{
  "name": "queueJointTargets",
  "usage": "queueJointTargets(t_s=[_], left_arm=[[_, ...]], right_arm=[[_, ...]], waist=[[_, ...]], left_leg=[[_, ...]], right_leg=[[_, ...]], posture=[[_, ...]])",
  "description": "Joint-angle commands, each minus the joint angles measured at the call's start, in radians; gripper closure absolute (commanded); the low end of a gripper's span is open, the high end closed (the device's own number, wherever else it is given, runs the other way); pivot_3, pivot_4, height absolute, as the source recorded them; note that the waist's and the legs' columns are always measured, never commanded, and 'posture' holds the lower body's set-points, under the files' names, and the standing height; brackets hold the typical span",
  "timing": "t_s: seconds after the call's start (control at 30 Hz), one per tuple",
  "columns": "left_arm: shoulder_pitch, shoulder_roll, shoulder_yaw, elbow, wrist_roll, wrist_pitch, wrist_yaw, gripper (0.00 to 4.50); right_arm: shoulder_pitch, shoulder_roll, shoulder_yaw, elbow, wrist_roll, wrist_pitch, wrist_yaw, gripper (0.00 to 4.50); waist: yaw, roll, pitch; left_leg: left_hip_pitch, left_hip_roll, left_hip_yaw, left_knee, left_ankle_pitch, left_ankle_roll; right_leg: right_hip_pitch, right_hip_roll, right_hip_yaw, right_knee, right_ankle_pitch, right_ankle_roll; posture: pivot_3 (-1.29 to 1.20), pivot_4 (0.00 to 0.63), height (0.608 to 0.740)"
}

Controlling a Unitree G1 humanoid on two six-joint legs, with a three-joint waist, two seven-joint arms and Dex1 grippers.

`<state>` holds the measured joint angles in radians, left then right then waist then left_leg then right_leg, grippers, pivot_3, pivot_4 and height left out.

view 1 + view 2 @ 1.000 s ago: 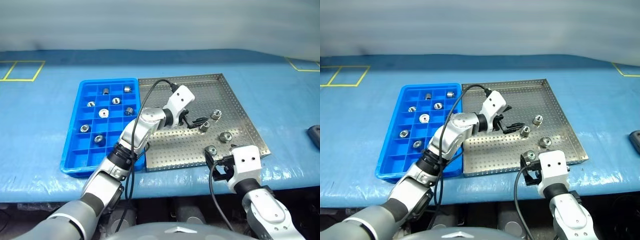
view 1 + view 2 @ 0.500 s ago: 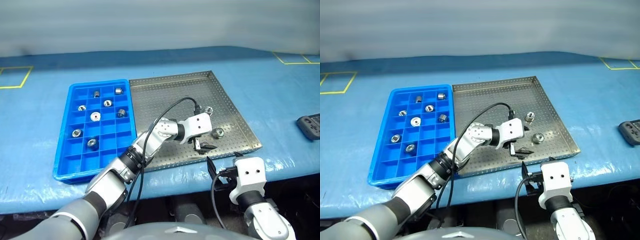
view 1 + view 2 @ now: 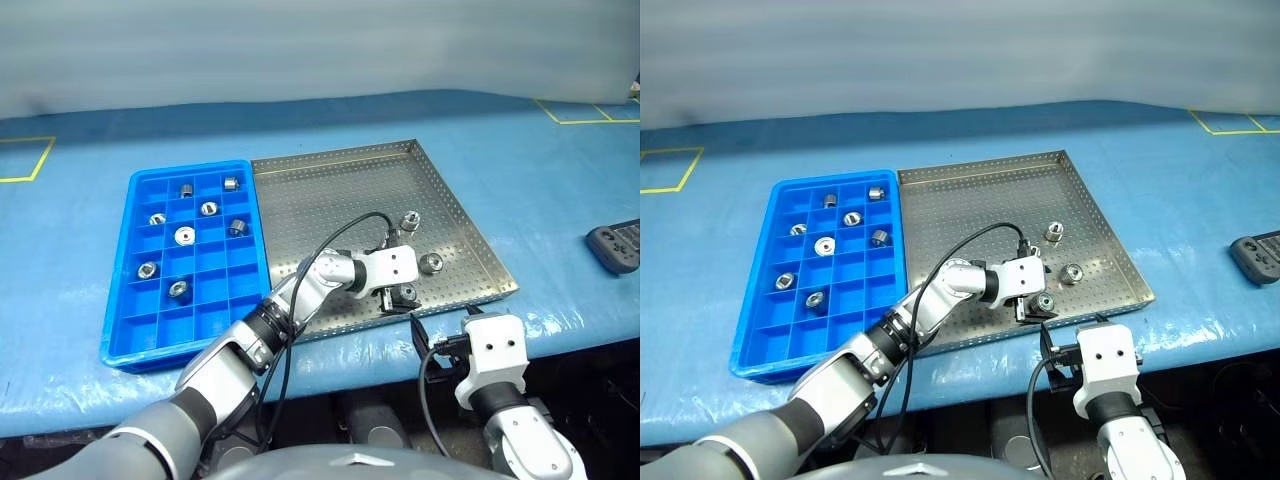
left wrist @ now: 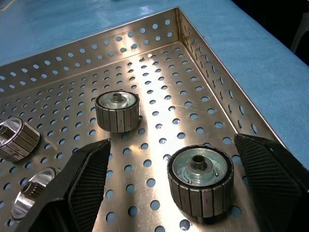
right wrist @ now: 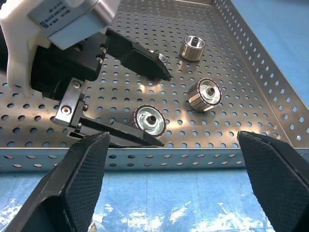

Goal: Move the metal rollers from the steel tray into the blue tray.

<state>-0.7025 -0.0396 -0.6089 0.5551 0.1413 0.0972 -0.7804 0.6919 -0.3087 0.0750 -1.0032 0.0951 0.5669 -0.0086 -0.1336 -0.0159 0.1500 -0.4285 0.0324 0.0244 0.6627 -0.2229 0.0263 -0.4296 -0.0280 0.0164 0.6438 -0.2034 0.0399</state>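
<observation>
Jaws on both grippers stand wide, nothing gripped. Left to right: blue tray (image 3: 130, 320) on the blue-covered table (image 3: 560, 150) holds eight metal rollers (image 3: 185, 236) in separate compartments. Steel tray (image 3: 330, 180) sits just beside it, rims touching or nearly so. Left gripper (image 5: 154, 104) is low over the steel tray's near right part, its fingers (image 5: 140, 60) straddling one roller (image 5: 149, 120) without visible contact. Three more rollers (image 5: 204, 94) lie farther along, apart from each other. Right gripper (image 3: 440, 345) hangs over the table's near edge, short of the tray. Dark handheld device (image 3: 615, 245) lies at far right.
</observation>
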Motion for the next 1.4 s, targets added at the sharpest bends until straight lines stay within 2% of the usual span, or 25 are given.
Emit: queueJointTargets(t_s=[0.03, 0.13, 0.27, 0.3, 0.53, 0.8, 1.07, 1.23, 1.4], left_arm=[[0.004, -0.015, -0.026, -0.002, 0.014, 0.036, -0.058, 0.43], [0.009, -0.009, -0.028, -0.011, 0.015, 0.052, -0.094, 1.25], [0.015, -0.005, -0.017, -0.023, 0.009, 0.081, -0.124, 2.64], [0.015, -0.004, -0.011, -0.029, 0.005, 0.087, -0.128, 2.83], [0.026, -0.012, 0.143, -0.197, -0.130, 0.201, -0.128, 2.82], [0.095, 0.031, 0.377, -0.590, -0.327, 0.432, -0.020, 2.82], [0.266, 0.242, 0.487, -0.907, -0.332, 0.505, 0.081, 2.82], [0.413, 0.372, 0.562, -1.074, -0.343, 0.543, 0.122, 2.82], [0.559, 0.458, 0.634, -1.192, -0.334, 0.602, 0.181, 2.82]], right_arm=[[-0.003, -0.005, -0.001, -0.044, 0.002, -0.021, -0.009, 0.00], [-0.012, -0.006, -0.002, -0.044, 0.004, -0.012, -0.011, 0.00], [-0.031, -0.008, 0.012, -0.044, 0.002, 0.006, -0.013, 0.00], [-0.038, -0.009, 0.018, -0.044, 0.002, 0.011, -0.013, 0.00], [-0.104, -0.024, 0.044, -0.044, 0.009, 0.063, 0.000, 0.00], [-0.304, -0.056, 0.059, -0.036, 0.045, 0.210, 0.086, 0.00], [-0.587, -0.107, 0.141, 0.108, 0.090, 0.260, 0.242, 0.00], [-0.706, -0.125, 0.213, 0.195, 0.095, 0.240, 0.323, 0.00], [-0.824, -0.106, 0.275, 0.294, 0.090, 0.200, 0.384, 0.00]], waist=[[0.000, 0.000, 0.000], [-0.001, 0.000, 0.000], [-0.002, 0.000, 0.000], [-0.002, 0.000, 0.000], [0.000, 0.000, 0.000], [0.022, 0.001, -0.001], [0.101, 0.000, 0.000], [0.164, -0.001, 0.001], [0.205, -0.002, 0.001]], left_leg=[[0.000, 0.000, 0.000, 0.000, 0.000, 0.000], [0.000, 0.000, 0.000, 0.000, 0.000, 0.000], [0.000, 0.000, 0.000, 0.000, 0.000, 0.000], [0.000, 0.000, 0.000, 0.000, 0.000, 0.000], [0.000, 0.000, 0.000, 0.000, 0.000, 0.000], [0.002, 0.002, 0.000, 0.001, 0.000, 0.000], [0.004, -0.003, 0.000, 0.001, 0.000, 0.000], [0.003, -0.003, -0.001, 0.000, 0.000, 0.000], [0.002, -0.002, -0.001, 0.001, 0.000, 0.000]], right_leg=[[0.000, 0.000, 0.000, 0.000, 0.000, 0.000], [0.000, 0.000, 0.000, 0.000, 0.000, 0.000], [0.000, 0.000, 0.000, 0.000, 0.000, 0.000], [0.000, 0.000, 0.000, 0.000, 0.000, 0.000], [0.000, 0.000, 0.000, 0.000, 0.000, 0.000], [0.001, 0.002, 0.001, 0.001, 0.000, 0.000], [0.003, 0.004, 0.001, 0.003, 0.001, 0.000], [0.003, 0.003, 0.000, 0.001, 0.000, 0.000], [0.002, 0.001, -0.001, 0.000, 0.000, 0.000]], posture=[[-0.29, 0.150, 0.740], [-0.29, 0.150, 0.740], [-0.28, 0.150, 0.740], [-0.28, 0.150, 0.740], [-0.22, 0.150, 0.740], [-0.07, 0.150, 0.740], [0.12, 0.150, 0.740], [0.24, 0.150, 0.740], [0.31, 0.150, 0.740]])
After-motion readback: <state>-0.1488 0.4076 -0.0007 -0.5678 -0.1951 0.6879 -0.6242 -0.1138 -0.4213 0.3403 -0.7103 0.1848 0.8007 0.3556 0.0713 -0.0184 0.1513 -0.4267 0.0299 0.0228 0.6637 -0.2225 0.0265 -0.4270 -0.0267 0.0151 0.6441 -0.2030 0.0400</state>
